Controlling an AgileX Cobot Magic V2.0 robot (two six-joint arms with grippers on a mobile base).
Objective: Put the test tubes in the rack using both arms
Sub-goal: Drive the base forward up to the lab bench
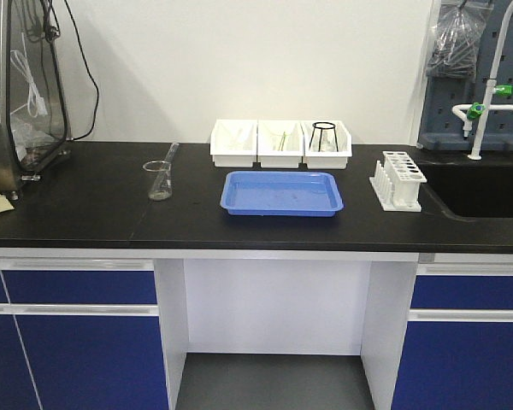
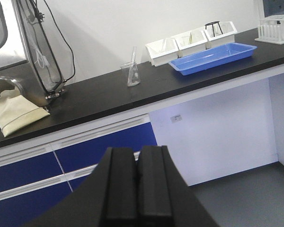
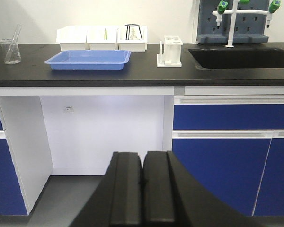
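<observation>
Front view: rack (image 1: 398, 180) stands on the black surface (image 1: 85, 205), right of the blue tray (image 1: 282, 193) and just beside the sink (image 1: 487, 192). Three white bins (image 1: 280, 143) sit in a row behind the tray, with a black tripod ring (image 1: 324, 137) in the rightmost. Left of the tray, well apart, a beaker (image 1: 158, 181) has one clear test tube (image 1: 169, 157) leaning in it. Middle bin holds something thin and green; left bin's contents too faint to tell.

Left wrist view: my left hand (image 2: 136, 156) is narrow, jaws pressed together, holding nothing, low before the blue drawers (image 2: 99, 146).

Right wrist view: my right hand (image 3: 143, 161) is likewise narrow, jaws together, gripping nothing.
</observation>
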